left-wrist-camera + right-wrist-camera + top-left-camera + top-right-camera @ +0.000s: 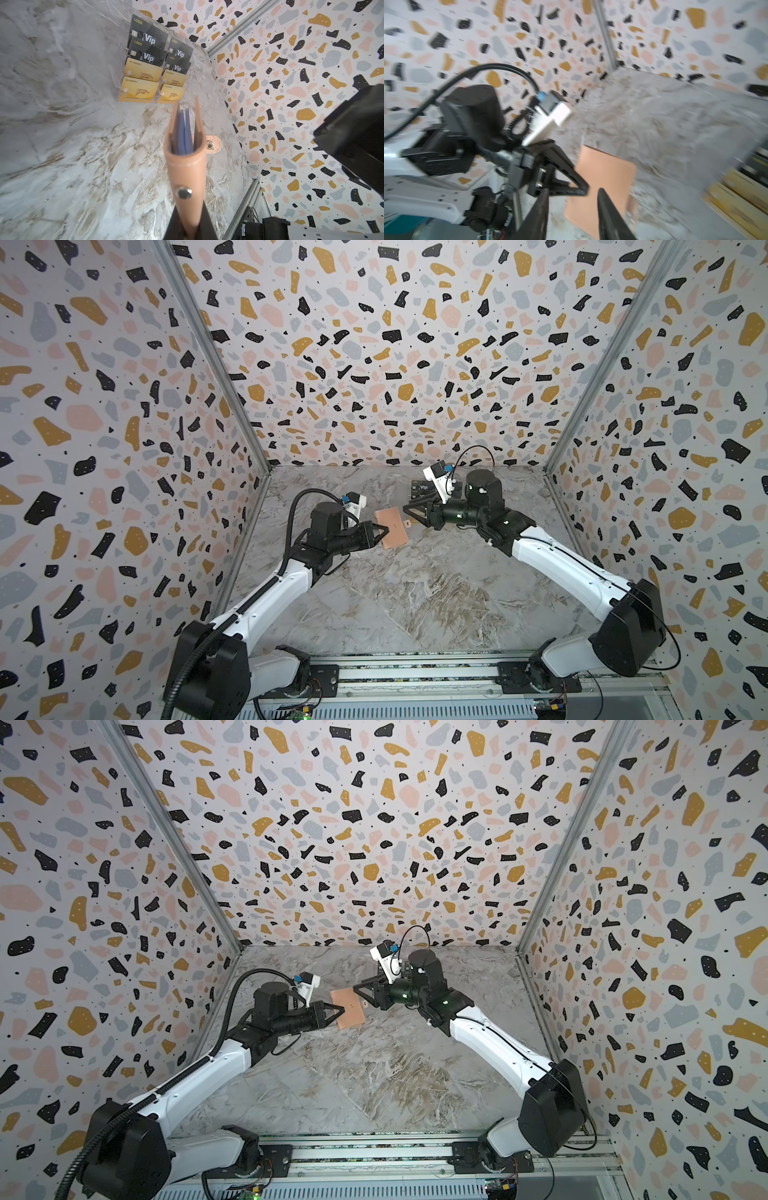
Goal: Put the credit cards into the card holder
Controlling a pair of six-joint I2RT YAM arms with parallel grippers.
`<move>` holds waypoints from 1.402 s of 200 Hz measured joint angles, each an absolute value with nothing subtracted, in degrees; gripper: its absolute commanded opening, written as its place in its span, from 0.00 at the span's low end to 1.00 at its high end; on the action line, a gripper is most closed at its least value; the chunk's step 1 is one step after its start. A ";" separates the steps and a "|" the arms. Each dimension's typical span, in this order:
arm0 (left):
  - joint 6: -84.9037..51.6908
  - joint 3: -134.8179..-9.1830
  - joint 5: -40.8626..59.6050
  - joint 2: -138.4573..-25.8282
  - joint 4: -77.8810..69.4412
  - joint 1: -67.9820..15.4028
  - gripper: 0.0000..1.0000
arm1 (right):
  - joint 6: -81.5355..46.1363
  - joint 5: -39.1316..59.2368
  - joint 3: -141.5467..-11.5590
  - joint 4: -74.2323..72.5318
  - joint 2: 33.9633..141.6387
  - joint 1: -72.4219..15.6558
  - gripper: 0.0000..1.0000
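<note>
Left claw (pixel 380 533) pinches the floppy-looking card holder (pixel 392 526); right claw (pixel 573 190) spread beside it; credit cards (pixel 145 62) look stiff, slick: grip edgewise

We see the card holder (pixel 187 170) as smooth, matt, leather-like tan material. Its snap stud (pixel 184 193) is shiny metal and its sleeves (pixel 182 128) are translucent blue plastic. The credit cards (pixel 145 68) look like glossy plastic, black and gold, and sit in a clear plastic rack (pixel 119 80). The desk (pixel 72 145) looks to us like smooth, marble-patterned stone or laminate.
</note>
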State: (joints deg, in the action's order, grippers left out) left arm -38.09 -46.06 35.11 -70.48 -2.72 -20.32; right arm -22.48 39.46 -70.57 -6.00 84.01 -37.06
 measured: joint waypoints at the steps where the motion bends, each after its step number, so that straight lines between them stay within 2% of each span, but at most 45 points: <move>1: -38.13 -46.09 35.22 -70.48 -2.76 -20.32 0.00 | -22.65 39.97 -70.57 -6.59 84.23 -37.17 0.34; 32: -39.13 -46.98 39.03 -70.26 -5.43 -20.29 0.00 | -27.88 50.57 -68.93 -14.85 88.49 -37.50 0.30; 73: -40.88 -47.03 42.78 -68.14 -8.36 -20.27 0.00 | -32.71 59.20 -62.70 -20.95 88.29 -28.97 0.30; 101: -41.82 -46.74 44.21 -65.25 -10.79 -20.27 0.00 | -33.34 62.48 -60.14 -22.11 87.44 -24.56 0.30; 143: -42.68 -45.76 46.46 -62.00 -14.24 -20.25 0.00 | -30.13 65.39 -61.25 -18.24 87.44 -24.23 0.31; 189: -42.89 -44.95 48.99 -61.65 -16.19 -20.25 0.00 | -29.93 69.73 -61.36 -18.90 87.48 -23.99 0.40; 280: -47.22 -42.54 53.12 -62.63 -24.58 -20.93 0.00 | -35.44 75.42 -61.34 -29.63 88.97 -23.75 0.41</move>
State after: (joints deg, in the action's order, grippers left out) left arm -47.22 -42.54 53.12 -62.63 -24.58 -20.93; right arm -35.44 75.42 -61.34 -29.63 88.97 -23.75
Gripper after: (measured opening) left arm 0.101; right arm 0.412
